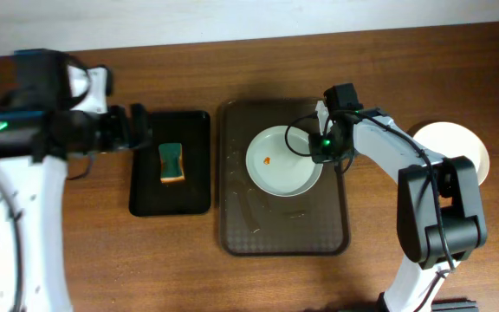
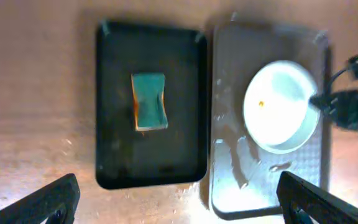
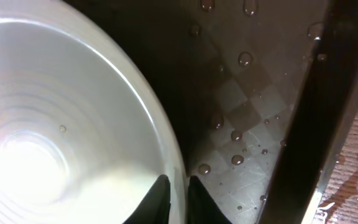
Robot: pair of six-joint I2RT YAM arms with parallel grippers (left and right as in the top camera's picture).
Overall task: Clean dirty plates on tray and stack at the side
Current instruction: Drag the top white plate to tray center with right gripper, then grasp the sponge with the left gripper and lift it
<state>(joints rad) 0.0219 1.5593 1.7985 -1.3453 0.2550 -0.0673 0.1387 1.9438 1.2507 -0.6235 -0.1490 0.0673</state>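
Note:
A white plate point(image 1: 282, 161) with a small orange-red smear lies on the dark brown tray point(image 1: 284, 234), tilted up at its right edge. My right gripper point(image 1: 320, 147) is shut on that plate's right rim; in the right wrist view the two fingers point(image 3: 174, 190) pinch the rim of the plate point(image 3: 55, 124). Another white plate point(image 1: 462, 147) lies on the table at the far right. My left gripper point(image 1: 137, 128) is open and empty, held above the black tray's left edge; its fingers point(image 2: 179, 199) spread wide. The plate point(image 2: 281, 106) and the brown tray point(image 2: 260, 186) also show in the left wrist view.
A smaller black tray point(image 1: 170, 195) left of the brown tray holds a green and yellow sponge point(image 1: 172, 162), also seen in the left wrist view point(image 2: 149, 101). Water drops lie on the brown tray point(image 3: 241, 130) and on the wood beside it.

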